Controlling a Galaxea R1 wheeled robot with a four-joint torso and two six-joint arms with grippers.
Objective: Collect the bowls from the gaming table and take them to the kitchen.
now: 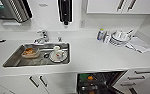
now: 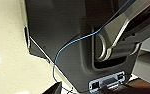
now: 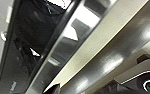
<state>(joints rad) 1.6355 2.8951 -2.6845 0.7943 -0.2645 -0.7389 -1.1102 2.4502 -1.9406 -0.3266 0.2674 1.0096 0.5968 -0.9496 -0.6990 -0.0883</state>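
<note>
Honestly, I cannot tell how either gripper's fingers are set. Ahead, the kitchen's white counter (image 1: 91, 56) holds a steel sink (image 1: 9, 62) with dishes; below it, the open dishwasher (image 1: 101, 83) shows something orange (image 1: 90, 77) and green (image 1: 84, 75), perhaps the bowls.

Bright even light washing over the white kitchen counter (image 1: 91, 56), glare glinting off the steel sink (image 1: 13, 61), head view blurring softly, edges bowing

We see the open dishwasher (image 1: 101, 83) cut by the lower edge; orange and green things inside are too blurred to name.
</note>
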